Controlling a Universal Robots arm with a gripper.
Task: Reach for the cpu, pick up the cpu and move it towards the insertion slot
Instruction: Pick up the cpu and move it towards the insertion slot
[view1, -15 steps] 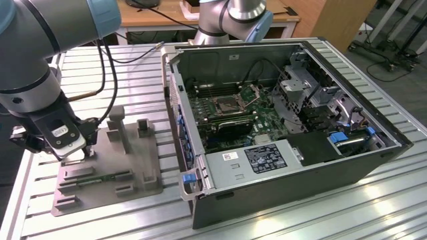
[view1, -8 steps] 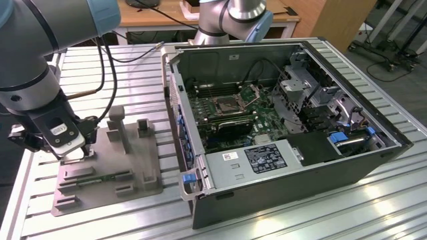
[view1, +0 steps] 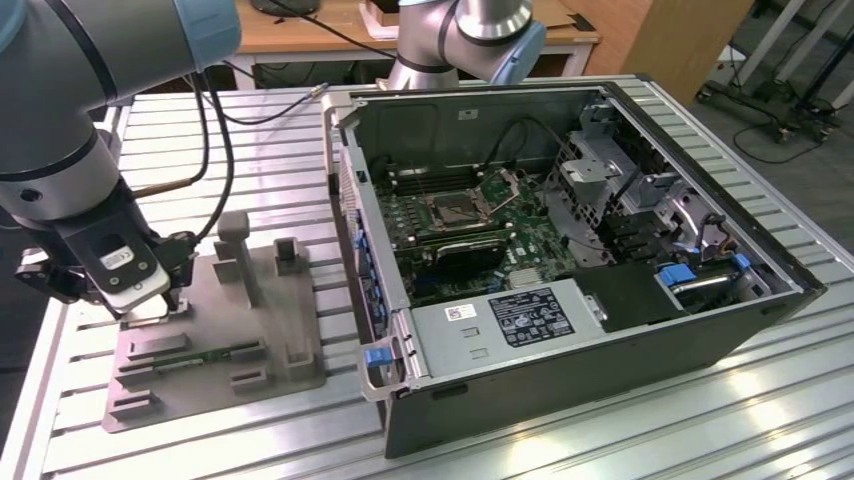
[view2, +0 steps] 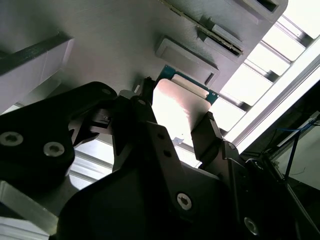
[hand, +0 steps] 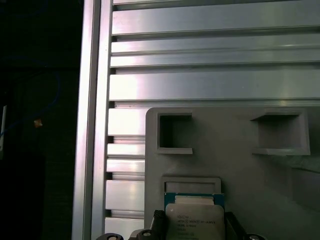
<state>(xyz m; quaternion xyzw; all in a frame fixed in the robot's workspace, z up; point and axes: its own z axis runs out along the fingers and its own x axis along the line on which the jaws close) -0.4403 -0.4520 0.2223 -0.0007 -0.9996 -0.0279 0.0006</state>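
The cpu (view2: 181, 100), a flat square chip with a pale silvery top and a green edge, is held just above a framed recess of the grey plastic fixture (view1: 254, 330). In the first wrist view the cpu (hand: 194, 216) sits between two dark fingers. My gripper (view1: 158, 303) is low over the fixture's corner on the exterior view's left. The gripper (view2: 177, 114) has one dark finger (view2: 146, 97) against one chip edge and the other finger (view2: 206, 129) against the opposite edge. The insertion slot (view1: 454, 208), a silvery square socket with its frame plate raised, is on the green motherboard inside the open computer case.
The open computer case (view1: 561, 350) stands on the exterior view's right of the fixture, its side wall between fixture and motherboard. A narrow green memory stick (view1: 200, 355) lies in the fixture. Upright grey posts (view1: 238, 250) rise from it. Cables hang from the arm. The slatted aluminium table (hand: 210, 80) ends close by.
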